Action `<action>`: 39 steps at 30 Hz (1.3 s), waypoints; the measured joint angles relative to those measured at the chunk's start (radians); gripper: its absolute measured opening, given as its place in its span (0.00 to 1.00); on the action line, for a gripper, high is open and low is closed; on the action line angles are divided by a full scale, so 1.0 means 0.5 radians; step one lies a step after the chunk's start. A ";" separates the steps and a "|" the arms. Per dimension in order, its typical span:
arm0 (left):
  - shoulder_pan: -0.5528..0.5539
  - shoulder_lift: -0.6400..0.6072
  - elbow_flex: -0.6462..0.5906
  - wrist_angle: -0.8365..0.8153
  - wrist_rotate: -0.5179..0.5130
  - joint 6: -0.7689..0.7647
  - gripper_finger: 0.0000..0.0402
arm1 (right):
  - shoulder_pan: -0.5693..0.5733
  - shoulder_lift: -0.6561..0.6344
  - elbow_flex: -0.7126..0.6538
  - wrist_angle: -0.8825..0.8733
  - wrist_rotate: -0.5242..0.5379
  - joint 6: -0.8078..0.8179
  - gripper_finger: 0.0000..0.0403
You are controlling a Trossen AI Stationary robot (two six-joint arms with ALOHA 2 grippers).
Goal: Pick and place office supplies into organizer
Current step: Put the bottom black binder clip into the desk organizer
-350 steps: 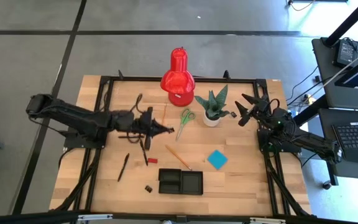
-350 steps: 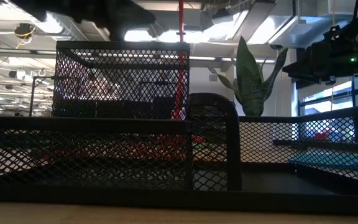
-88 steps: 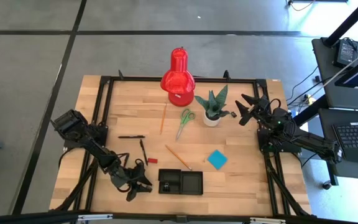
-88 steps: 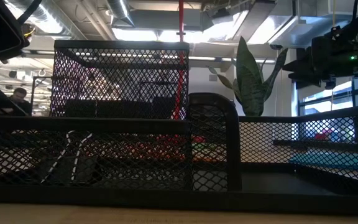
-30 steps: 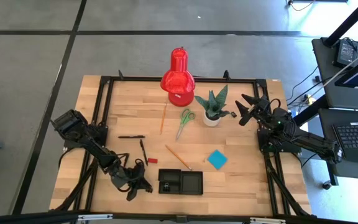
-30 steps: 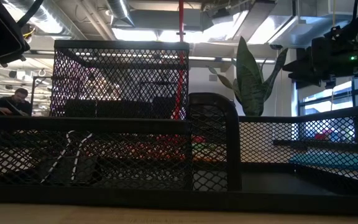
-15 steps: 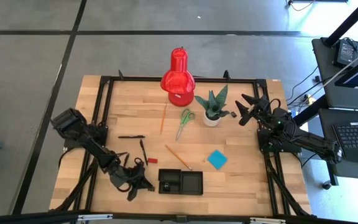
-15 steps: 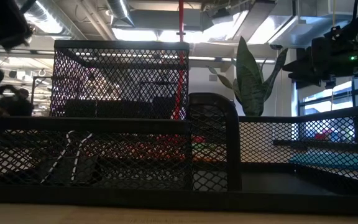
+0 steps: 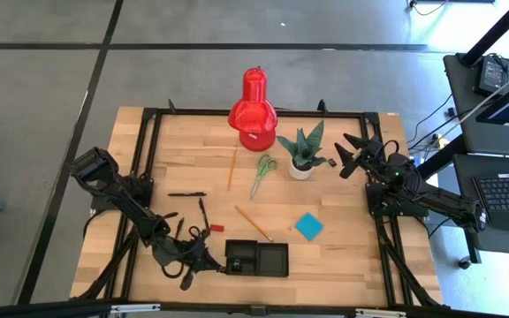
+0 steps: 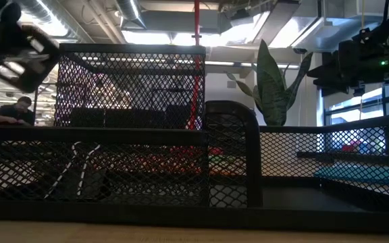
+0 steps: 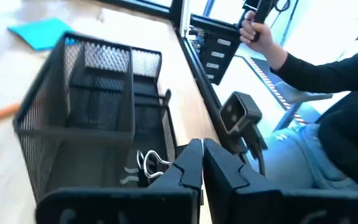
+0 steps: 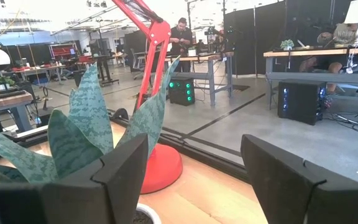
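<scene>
A red lamp (image 9: 253, 108) and a potted plant (image 9: 303, 150) are set side by side at the table's (image 9: 343, 256) far edge.

Pale wood table (image 9: 193, 168), planks with a visible grain and a soft satin sheen. The organizer (image 11: 98, 106) is black wire mesh, matt, with smooth solid rims along its edges. Inside it sits a clip (image 11: 149, 163) with bright shiny wire handles. The left gripper (image 11: 202, 163) looks like matt black plastic, smooth faced; same dull black plastic on the right gripper (image 12: 194, 177). The lamp (image 9: 254, 106) is glossy red. The note pad (image 9: 308, 226) is flat matt blue paper. The plant (image 12: 98, 137) has smooth, waxy mottled leaves.
</scene>
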 joint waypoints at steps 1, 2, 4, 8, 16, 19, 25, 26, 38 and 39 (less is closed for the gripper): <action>0.009 0.007 0.022 -0.014 -0.007 0.025 0.01 | 0.000 0.000 0.001 0.000 0.000 -0.001 0.65; 0.019 0.015 0.043 -0.031 -0.009 0.050 0.01 | 0.000 0.000 0.001 0.000 0.000 -0.001 0.65; 0.034 0.035 0.087 -0.064 0.001 0.077 0.01 | 0.001 0.000 0.000 0.000 0.000 -0.001 0.65; 0.055 0.078 0.160 -0.068 0.028 0.127 0.01 | 0.001 0.000 0.001 0.000 0.000 -0.001 0.65; 0.065 0.177 0.299 -0.234 -0.080 0.067 0.01 | 0.000 0.000 0.001 0.000 0.000 0.003 0.65; 0.075 0.238 0.357 -0.277 -0.098 0.065 0.01 | 0.000 0.000 0.001 0.000 0.000 0.000 0.65; 0.101 0.383 0.437 -0.371 -0.083 -0.032 0.00 | 0.000 0.001 0.000 -0.001 0.000 -0.001 0.65; 0.109 0.406 0.448 -0.385 -0.082 -0.053 0.00 | 0.000 0.001 0.001 -0.001 0.000 -0.001 0.65; 0.141 0.459 0.470 -0.426 0.024 -0.146 0.01 | 0.000 0.001 0.001 -0.002 -0.001 0.002 0.65; 0.141 0.459 0.470 -0.426 0.024 -0.154 0.01 | 0.000 0.001 0.000 -0.002 -0.001 0.002 0.65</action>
